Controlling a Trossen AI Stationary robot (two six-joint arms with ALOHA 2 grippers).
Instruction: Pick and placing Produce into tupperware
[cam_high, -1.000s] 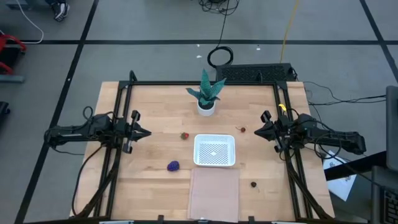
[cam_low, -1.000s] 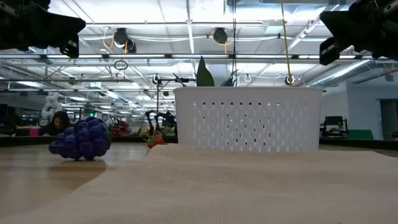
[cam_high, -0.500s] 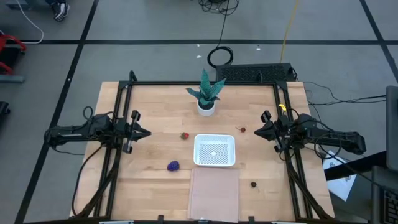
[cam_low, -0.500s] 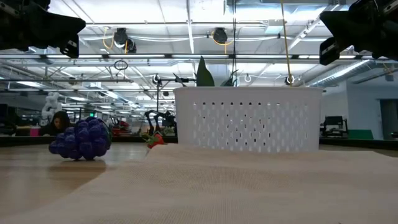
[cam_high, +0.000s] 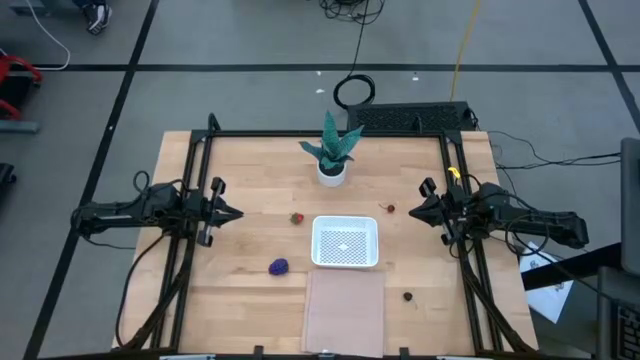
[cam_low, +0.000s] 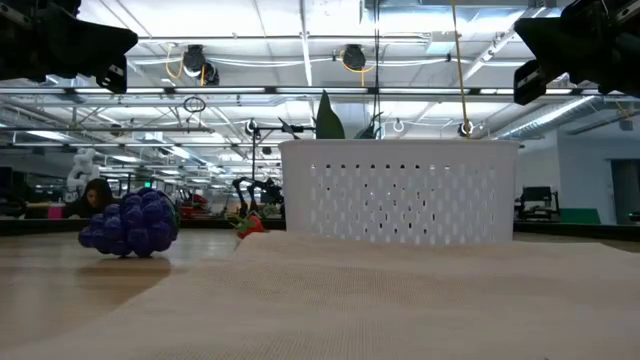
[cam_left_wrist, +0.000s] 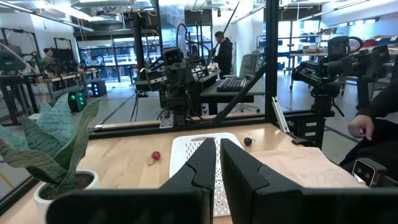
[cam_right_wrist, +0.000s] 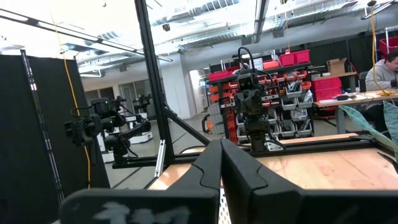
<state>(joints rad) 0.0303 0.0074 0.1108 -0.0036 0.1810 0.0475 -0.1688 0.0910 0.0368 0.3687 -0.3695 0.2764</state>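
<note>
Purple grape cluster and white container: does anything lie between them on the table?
No. In the high view the purple grape cluster and the white container are separated only by bare wooden table; the tan sheet lies nearer the camera.

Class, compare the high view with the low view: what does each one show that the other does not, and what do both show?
Only the high view shows the white plant pot, the dark red fruit and the blackish fruit. Only the low view shows the room behind the table. Both show the tan sheet, the purple grape cluster, the strawberry piece and the tupperware.
</note>
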